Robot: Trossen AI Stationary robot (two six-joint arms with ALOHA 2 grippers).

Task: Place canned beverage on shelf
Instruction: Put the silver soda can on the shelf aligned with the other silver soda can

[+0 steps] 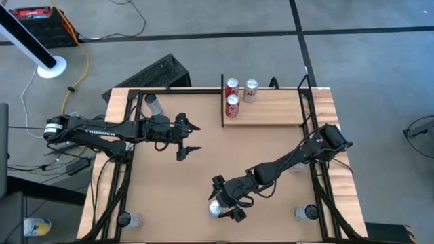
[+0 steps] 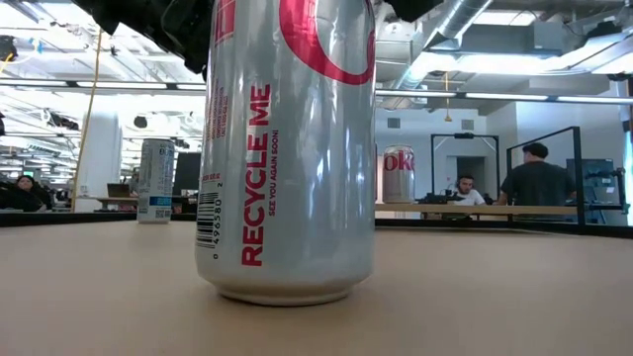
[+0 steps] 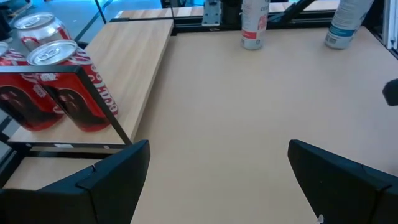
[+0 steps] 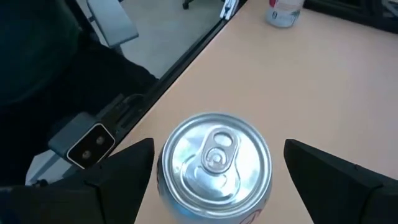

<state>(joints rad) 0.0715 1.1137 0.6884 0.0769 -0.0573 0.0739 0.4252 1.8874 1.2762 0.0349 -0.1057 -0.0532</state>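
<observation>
Silver can (image 1: 217,208) with red lettering stands upright on the worktop (image 1: 203,156) near its front edge, well apart from the shelf (image 1: 271,108) at the back. The right gripper (image 1: 222,203) hangs over this can with its fingers (image 4: 118,168) spread wide, one on each side of the lid and neither touching it; in the right wrist view the pull tab shows between them. The low view is mostly filled by the same can (image 2: 289,148), its base flat on the worktop.

Three cans (image 1: 233,104) already stand together at the left end of the shelf, just beside its thin black upright bar (image 1: 222,102). The left gripper (image 1: 186,139) hovers over the bare middle-left of the worktop, fingers apart and holding nothing. Other cans or bottles stand near the worktop corners, though from above it is hard to tell which they are.
</observation>
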